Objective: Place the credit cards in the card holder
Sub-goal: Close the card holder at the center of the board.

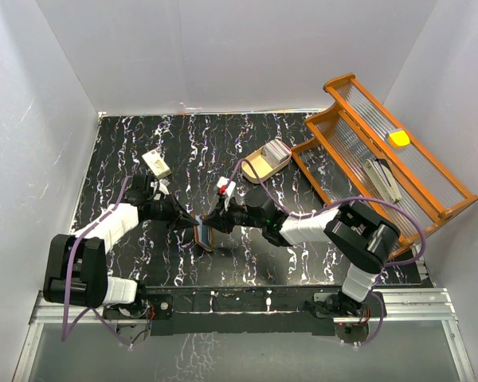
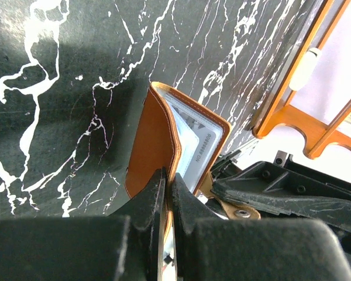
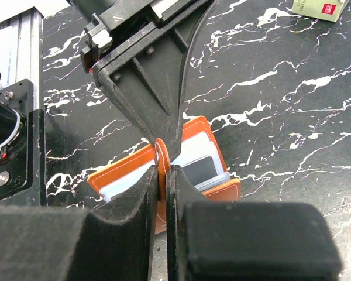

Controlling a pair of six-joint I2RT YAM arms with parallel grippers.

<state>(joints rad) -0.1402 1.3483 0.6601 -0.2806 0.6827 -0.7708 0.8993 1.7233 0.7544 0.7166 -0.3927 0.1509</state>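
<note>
the main risk: both arms are tied up on the card holder (image 2: 152,146), so fetching a card means one letting go, and the wallet may then flop shut or tip over. the right jaws are clenched on only the thin snap tab (image 3: 159,153), which could slip under a hard pull. the left jaws are clenched on the brown cover's edge. the holder stands on edge between them, mid-desk, part open, with grey-blue pockets showing and one seeming to hold a printed card. the credit cards (image 1: 277,150) sit stacked in the beige tray (image 1: 255,169), well apart.
</note>
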